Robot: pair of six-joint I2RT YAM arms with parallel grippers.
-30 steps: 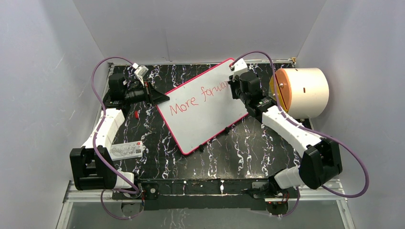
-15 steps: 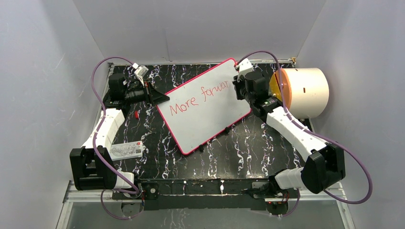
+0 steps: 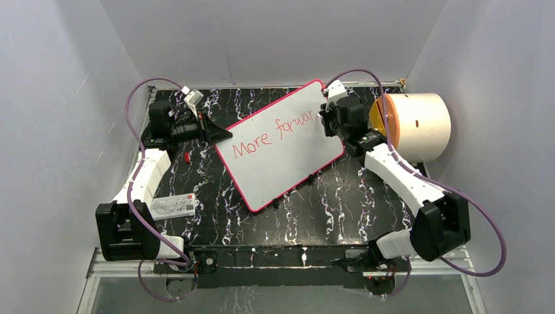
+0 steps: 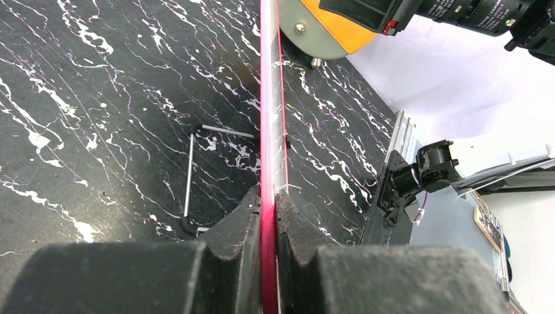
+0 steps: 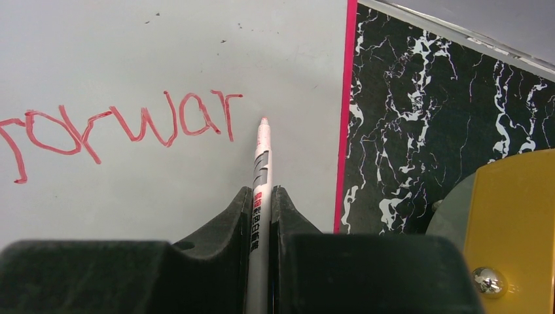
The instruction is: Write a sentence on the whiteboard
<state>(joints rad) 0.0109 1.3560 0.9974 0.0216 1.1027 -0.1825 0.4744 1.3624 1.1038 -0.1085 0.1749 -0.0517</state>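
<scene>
over the last second the right claw (image 5: 262,196) had slid a little toward the board's right edge, and the red writing had grown from "forwa" to "forwar". it was clamped on the marker (image 5: 261,163), whose tip stood just right of the fresh "r"; whether the tip touched the surface could not be told. the whiteboard (image 3: 281,163) lay slanted across the middle of the table (image 3: 327,203), unmoved, and the left claw (image 4: 268,203) stayed pinched narrow on its pink rim at the left corner, steadying it. the sentence (image 3: 271,136) so far read "more forwar" along the upper part of the board. so the word seemed to want only its "d". about two letters' width of white was left between the tip and the rim, so that letter had room. any further word would likely have to go on a lower line, where the board was bare.
</scene>
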